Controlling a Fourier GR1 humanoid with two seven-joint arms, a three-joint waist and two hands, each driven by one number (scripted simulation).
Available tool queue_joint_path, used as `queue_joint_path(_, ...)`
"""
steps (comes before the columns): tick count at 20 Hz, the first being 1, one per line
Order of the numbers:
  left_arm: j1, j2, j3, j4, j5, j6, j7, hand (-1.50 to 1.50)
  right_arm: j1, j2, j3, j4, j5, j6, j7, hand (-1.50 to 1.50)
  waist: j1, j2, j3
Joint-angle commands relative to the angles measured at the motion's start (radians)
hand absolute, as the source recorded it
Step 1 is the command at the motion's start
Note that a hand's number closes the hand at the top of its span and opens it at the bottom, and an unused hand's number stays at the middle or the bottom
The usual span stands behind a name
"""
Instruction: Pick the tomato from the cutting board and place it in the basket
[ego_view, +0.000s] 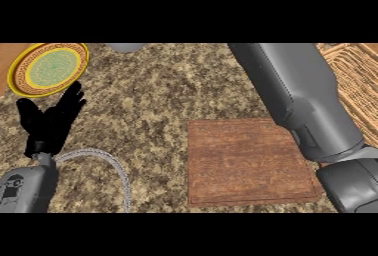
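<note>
Down at the near-left corner of the bench, the left hand (50, 121) stands with its black fingers straight and pointing up, spread and holding nothing, resting apart from everything around it. Its grey forearm (26, 187) comes in from the lower edge, and a braided grey cable (111, 167) loops out from the wrist and curves down across the speckled stone bench (148, 90). Just beyond the fingertips, toward the far-left corner, a yellow plate (49, 68) with a green middle and a patterned brown ring lies near the bench's left edge.

The right forearm (299, 95) is a long grey shape that crosses the right side of the view, running from the near-right up toward the far edge. The right hand itself lies out of view past the top, so I cannot tell how its fingers stand.

Under that arm, toward the near-right part of the bench, sits the wooden cutting board (247, 162), its right side partly covered by the arm. The tomato cannot be seen on the board or anywhere else. At the far-right edge, a woven basket (353, 80) shows behind the arm, only partly in view. A small grey object (127, 47) peeks in at the far edge, too cut off to name.
</note>
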Motion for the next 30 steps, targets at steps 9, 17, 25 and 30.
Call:
queue_joint_path(9,0.05,0.006,0.008,-0.032,0.001,-0.008,-0.012,0.0,-0.01,-0.163,-0.09,0.131,0.132,0.045,0.167,1.5,-0.012,-0.003,0.001)
queue_joint_path(17,0.044,0.031,0.044,-0.009,0.026,-0.035,-0.031,0.0,0.133,-0.208,-0.149,0.024,0.098,0.053,0.076,1.5,-0.034,-0.011,0.001)
queue_joint_path(25,-0.014,-0.005,0.015,-0.002,-0.015,0.022,0.016,0.0,0.363,-0.261,-0.217,-0.133,0.012,-0.023,-0.077,1.5,-0.041,-0.008,0.002)
queue_joint_path(30,0.025,0.012,0.033,-0.029,0.01,-0.008,0.006,0.0,0.438,-0.315,-0.251,-0.163,0.135,-0.12,0.058,1.5,-0.041,-0.01,0.001)
